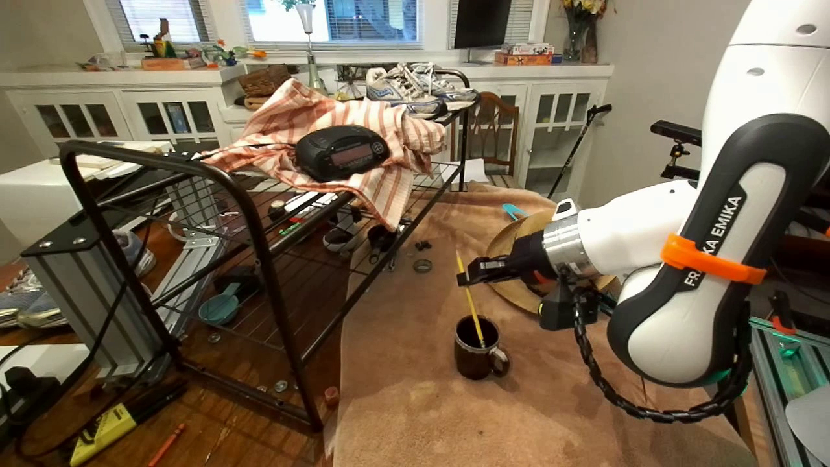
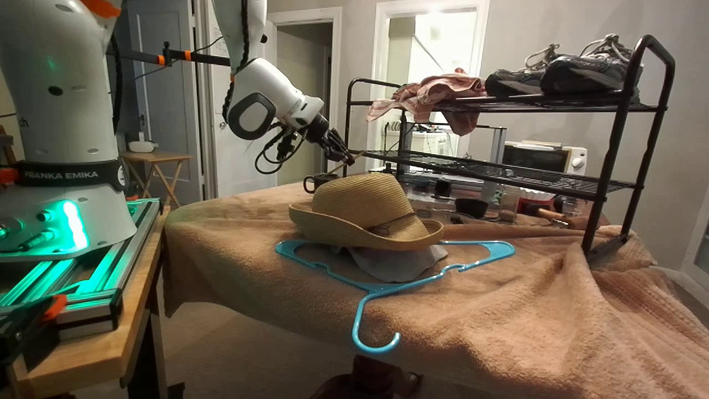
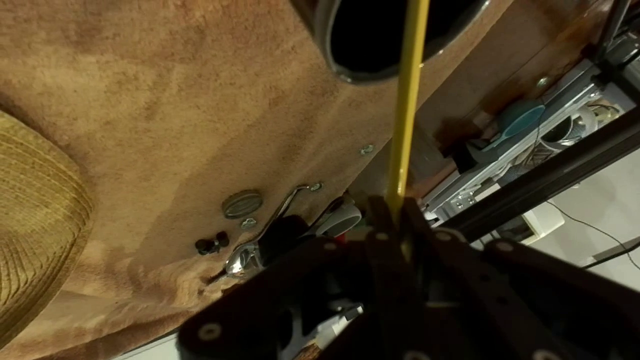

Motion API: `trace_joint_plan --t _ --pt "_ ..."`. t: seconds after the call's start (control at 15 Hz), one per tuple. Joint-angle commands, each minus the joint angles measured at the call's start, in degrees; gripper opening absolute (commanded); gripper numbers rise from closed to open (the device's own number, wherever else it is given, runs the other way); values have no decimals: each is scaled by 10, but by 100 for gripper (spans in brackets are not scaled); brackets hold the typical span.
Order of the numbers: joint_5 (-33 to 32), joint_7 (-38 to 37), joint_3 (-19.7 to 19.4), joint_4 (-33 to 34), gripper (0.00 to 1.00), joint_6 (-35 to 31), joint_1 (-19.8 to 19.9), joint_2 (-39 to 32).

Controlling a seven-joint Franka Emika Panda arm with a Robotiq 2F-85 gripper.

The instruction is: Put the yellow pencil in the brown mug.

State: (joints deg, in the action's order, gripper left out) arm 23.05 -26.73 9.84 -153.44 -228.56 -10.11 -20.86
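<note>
The yellow pencil slants down from my gripper, its lower end appearing within the mouth of the brown mug. How deep it reaches I cannot tell. In the wrist view the pencil crosses the mug's dark opening, and the mug's rim is cut off by the top edge. The gripper fingertips are shut on the pencil's upper part, above and apart from the mug. The mug stands upright on the brown blanket. In an exterior view the mug is partly hidden behind the straw hat.
The tan straw hat lies beside the mug, near the arm. A blue hanger lies by the hat. A black metal rack with cloth, clock and shoes stands along the blanket. Small items lie near the rack's foot.
</note>
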Motion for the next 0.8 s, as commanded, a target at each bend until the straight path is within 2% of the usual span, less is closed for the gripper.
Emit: trace_joint_plan --t 0.0,0.2,0.27,0.4,0.73 --pt "25 15 3 14 2 -20 -12 -25" --pt "23 19 4 14 2 -11 -13 -27" --pt "24 23 4 13 34 -10 -14 -26" --pt "26 29 4 9 41 -9 -16 -17" --pt "24 39 8 -11 79 -1 -15 32"
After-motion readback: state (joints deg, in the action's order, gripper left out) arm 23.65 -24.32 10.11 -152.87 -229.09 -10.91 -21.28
